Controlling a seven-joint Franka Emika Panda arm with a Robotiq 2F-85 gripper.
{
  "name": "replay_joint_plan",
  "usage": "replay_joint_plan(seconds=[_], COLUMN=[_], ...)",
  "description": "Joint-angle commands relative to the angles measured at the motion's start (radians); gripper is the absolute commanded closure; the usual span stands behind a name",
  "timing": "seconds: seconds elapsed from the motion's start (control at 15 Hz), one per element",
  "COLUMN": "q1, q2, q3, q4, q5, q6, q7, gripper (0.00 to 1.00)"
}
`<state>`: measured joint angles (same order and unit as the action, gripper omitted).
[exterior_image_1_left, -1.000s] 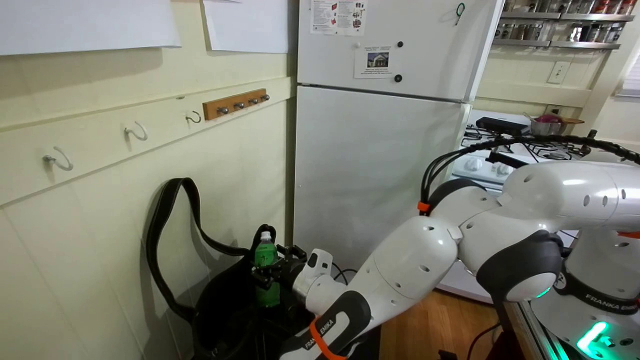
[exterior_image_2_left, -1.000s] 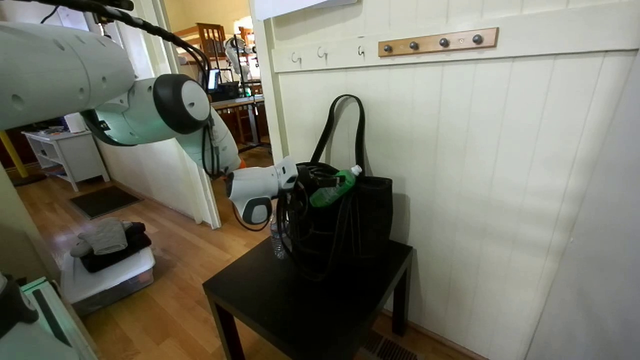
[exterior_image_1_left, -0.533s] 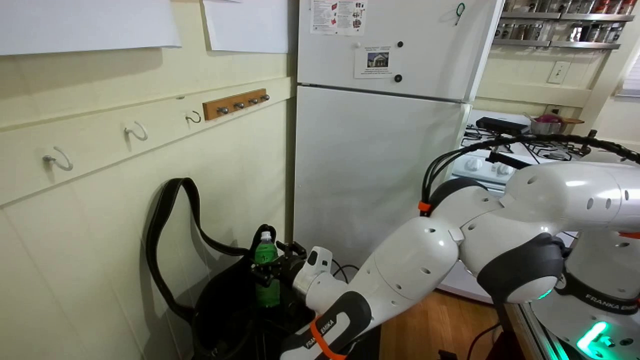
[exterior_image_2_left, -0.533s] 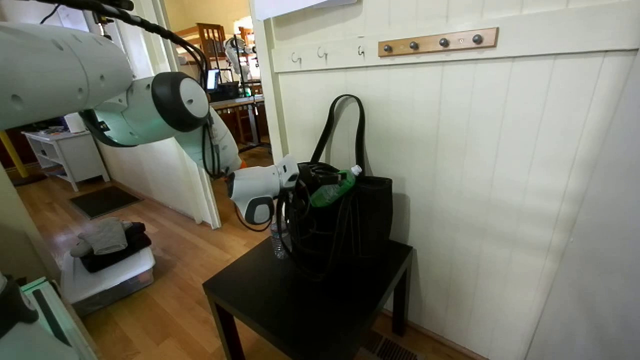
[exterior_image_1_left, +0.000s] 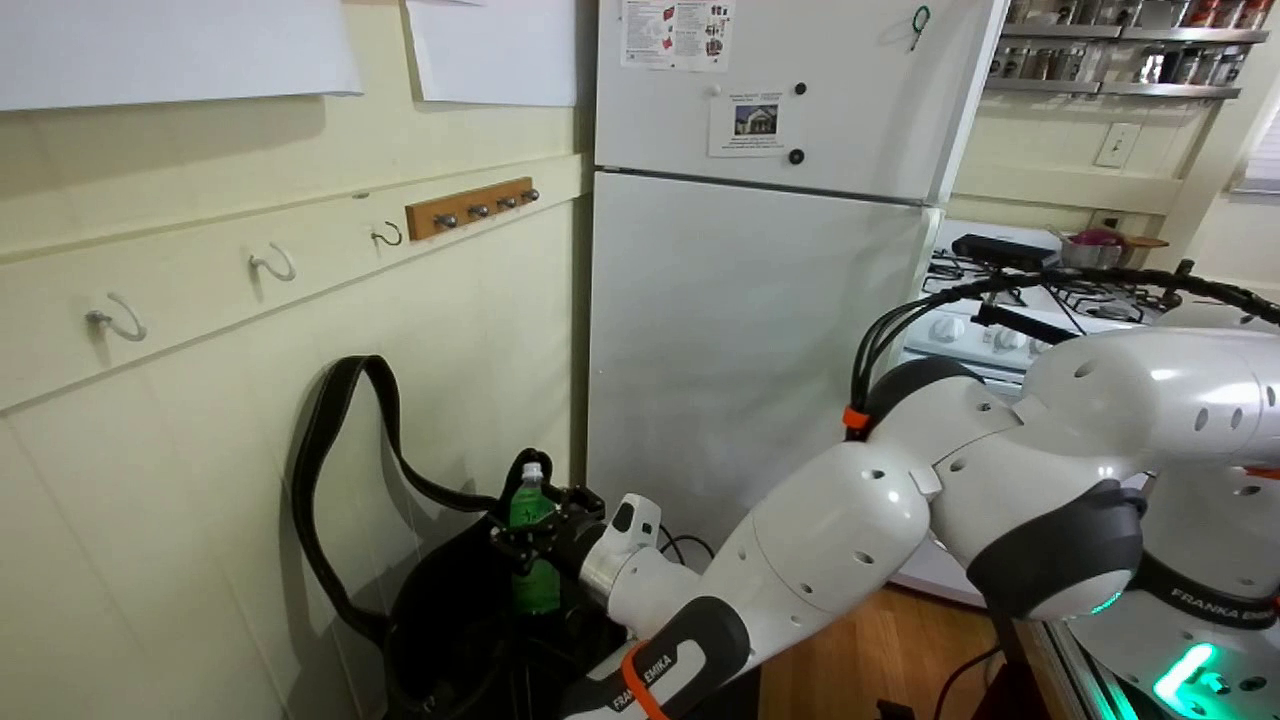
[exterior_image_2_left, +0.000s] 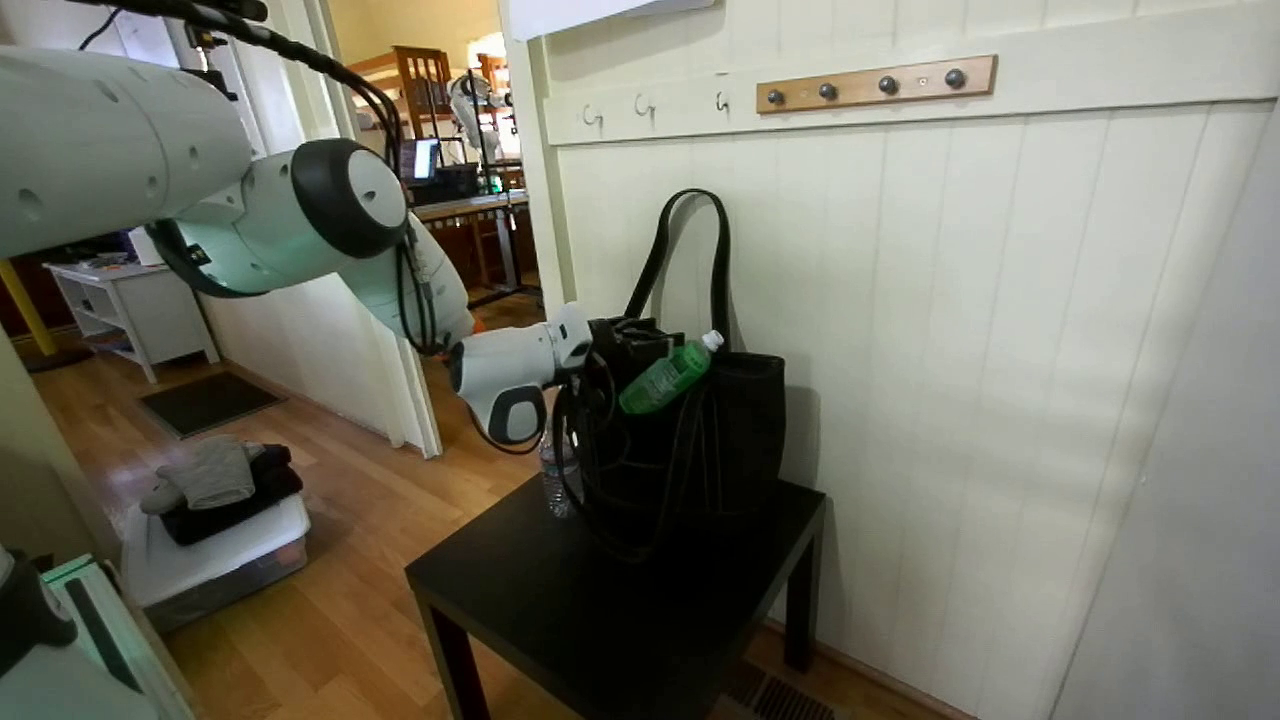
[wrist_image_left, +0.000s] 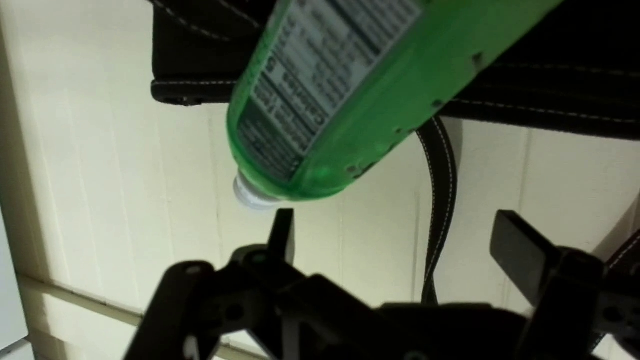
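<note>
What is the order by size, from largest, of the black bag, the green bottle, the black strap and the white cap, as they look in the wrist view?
1. Green bottle and black bag: unsure; the bottle looks nearer, and the picture cuts both off.
2. Black strap.
3. White cap.

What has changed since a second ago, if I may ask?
The open tool has moved slightly up and left in both exterior views, uncovering more of the green bottle in an exterior view. It holds nothing. Bottle and black bag stayed put.
</note>
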<state>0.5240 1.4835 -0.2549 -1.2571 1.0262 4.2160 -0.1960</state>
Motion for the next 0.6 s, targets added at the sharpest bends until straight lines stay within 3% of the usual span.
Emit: replay_joint_plan(seconds=[0.0,0.53], q1=[-0.014,0.009], q2=[0.001,-0.096], q3=[0.018,0.0], q4=[-0.016,-0.184], q5=[-0.037,-0.021], q6=[0.005,0.012], q7=[0.069,0.095], gripper=[0.0,0.0])
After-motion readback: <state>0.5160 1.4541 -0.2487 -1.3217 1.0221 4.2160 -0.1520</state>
